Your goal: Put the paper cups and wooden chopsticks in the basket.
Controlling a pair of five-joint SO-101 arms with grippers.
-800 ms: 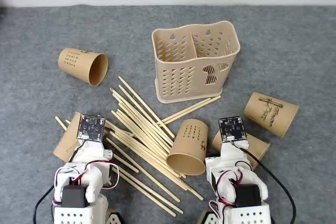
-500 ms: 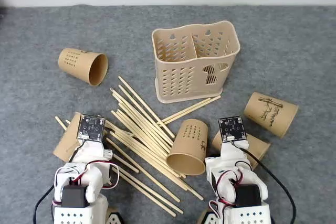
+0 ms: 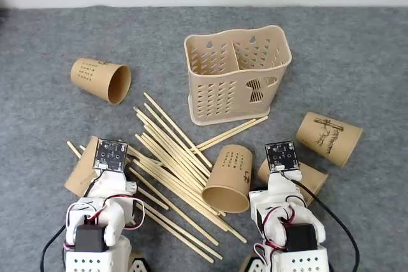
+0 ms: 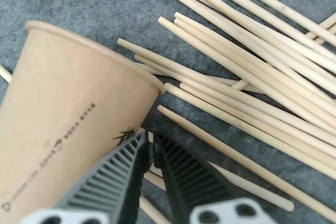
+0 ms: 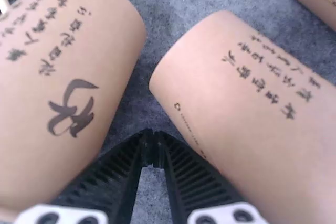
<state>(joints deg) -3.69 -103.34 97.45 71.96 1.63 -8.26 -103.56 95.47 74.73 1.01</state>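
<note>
Your left gripper (image 4: 150, 142) and right gripper (image 5: 153, 139) sit clenched on nothing, low among tipped paper cups (image 3: 229, 178) and scattered chopsticks (image 3: 167, 151), short of the upright basket (image 3: 213, 93) — spread either carelessly and a cup likely rolls away.

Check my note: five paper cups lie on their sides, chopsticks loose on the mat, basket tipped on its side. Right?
Not quite: the high view shows the basket standing upright. The paper cups and chopsticks are as you noted.
</note>
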